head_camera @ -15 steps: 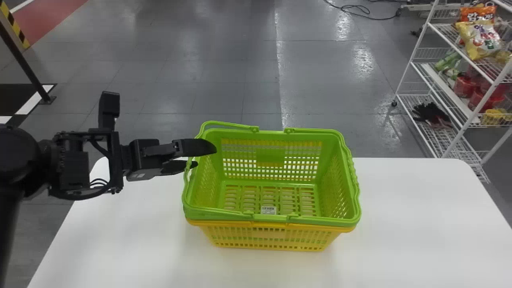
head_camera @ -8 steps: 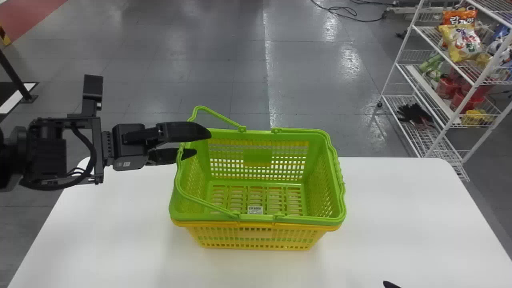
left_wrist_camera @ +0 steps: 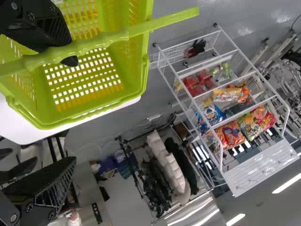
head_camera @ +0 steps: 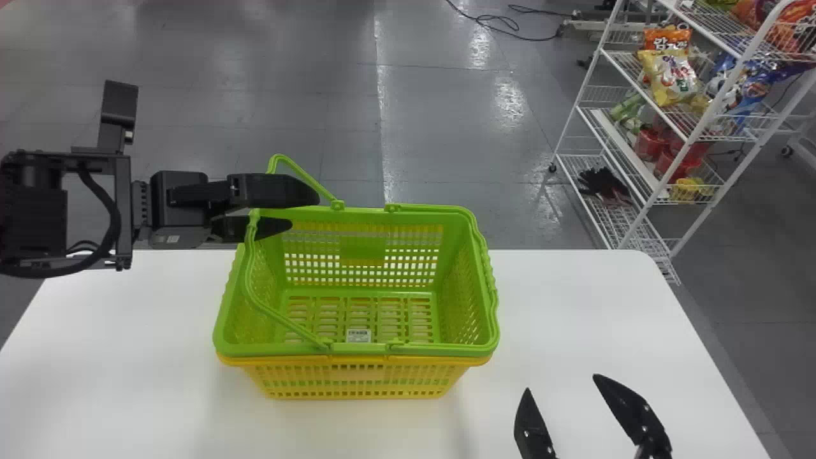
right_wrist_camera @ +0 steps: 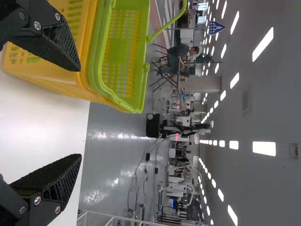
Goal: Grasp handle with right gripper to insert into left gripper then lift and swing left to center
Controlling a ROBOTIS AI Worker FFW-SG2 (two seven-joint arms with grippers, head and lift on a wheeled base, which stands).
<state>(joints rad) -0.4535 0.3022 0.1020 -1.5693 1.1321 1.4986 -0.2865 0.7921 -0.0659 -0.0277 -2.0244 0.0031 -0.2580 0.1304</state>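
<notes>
Handles on green basket (head_camera: 360, 349): raised handle (head_camera: 280, 313) at left, arching above the rim; folded handle (head_camera: 492, 290) along the right rim, long axis running from near side to far side. Green basket sits nested in yellow basket (head_camera: 357, 382), by the table's (head_camera: 574, 306) far edge. Right gripper (head_camera: 561, 382), jaws spread, nothing between them, hangs over the table's near side, right of the baskets. From those jaws the folded handle lies to the left and farther toward the far edge; right arm looks the nearer one for it. Left gripper (head_camera: 305, 211), jaws parted, is at the raised handle, which crosses one finger near its tip rather than seating in the gap; contact can't be told. Likely step: right gripper in to take a handle. Judgement: approach needs leftward travel and jaws straddling the bar; a low pass could shove the baskets.
</notes>
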